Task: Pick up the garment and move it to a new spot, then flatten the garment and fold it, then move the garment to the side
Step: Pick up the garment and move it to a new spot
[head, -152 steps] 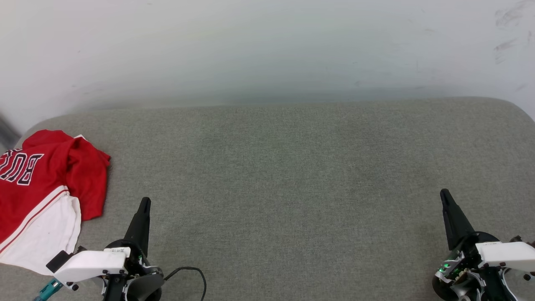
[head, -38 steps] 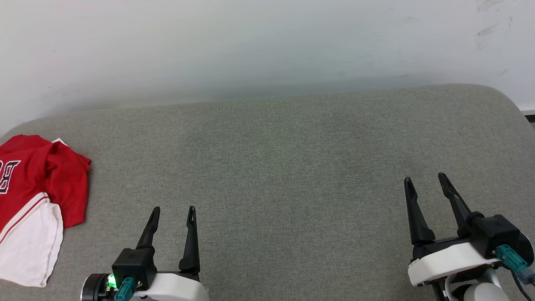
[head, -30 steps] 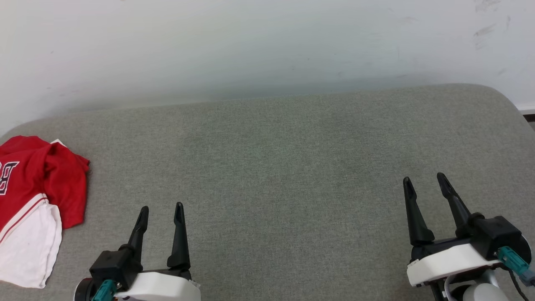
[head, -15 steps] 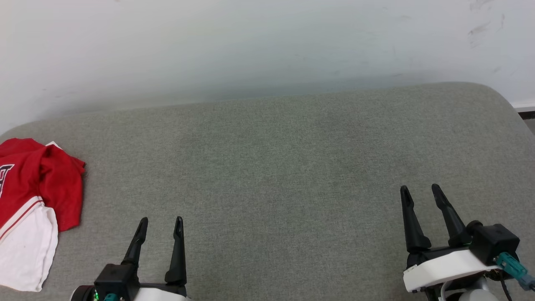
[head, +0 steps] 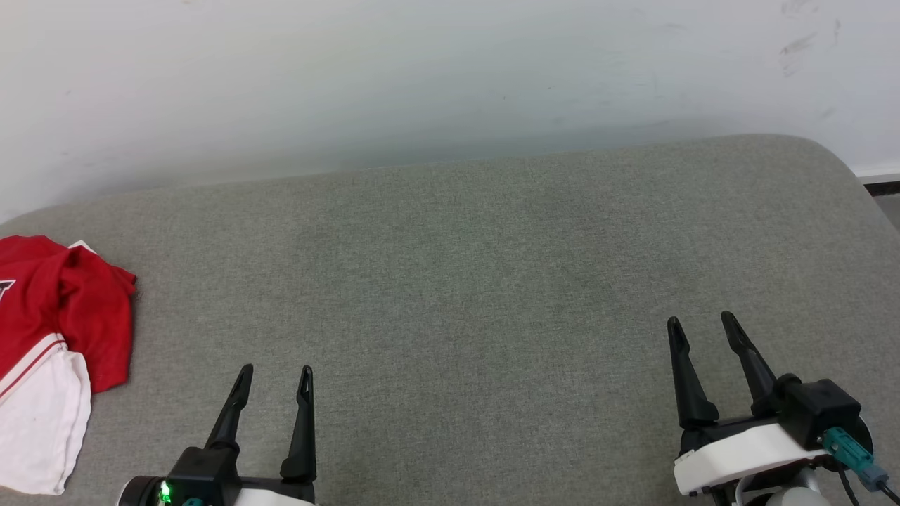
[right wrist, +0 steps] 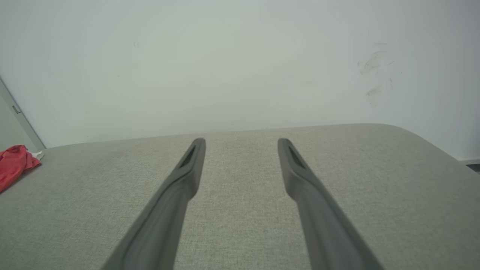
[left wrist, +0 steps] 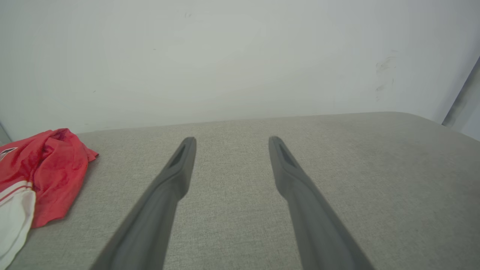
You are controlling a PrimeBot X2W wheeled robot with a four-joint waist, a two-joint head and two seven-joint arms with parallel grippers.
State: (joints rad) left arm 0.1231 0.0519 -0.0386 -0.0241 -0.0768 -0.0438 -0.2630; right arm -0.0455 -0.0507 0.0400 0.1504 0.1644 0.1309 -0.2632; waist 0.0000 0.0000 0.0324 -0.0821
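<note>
Garment (head: 63, 309), a crumpled red jersey T-shirt with white sleeve and striped trim, lies bunched at the far left edge of the head view on a grey woven fabric cushion (head: 450, 267). Left gripper (head: 275, 369) at lower left, near the shirt but apart from it, long dark fingers spread wide, holding nothing. Right gripper (head: 699, 318) at lower right, well apart, likewise spread and empty.

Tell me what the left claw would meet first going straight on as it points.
Nothing lies in its line: the open left claw points over bare grey fabric cushion toward the white wall. The crumpled red-and-white jersey sits off to its left. Pitch is unclear, so cushion or wall first.
</note>
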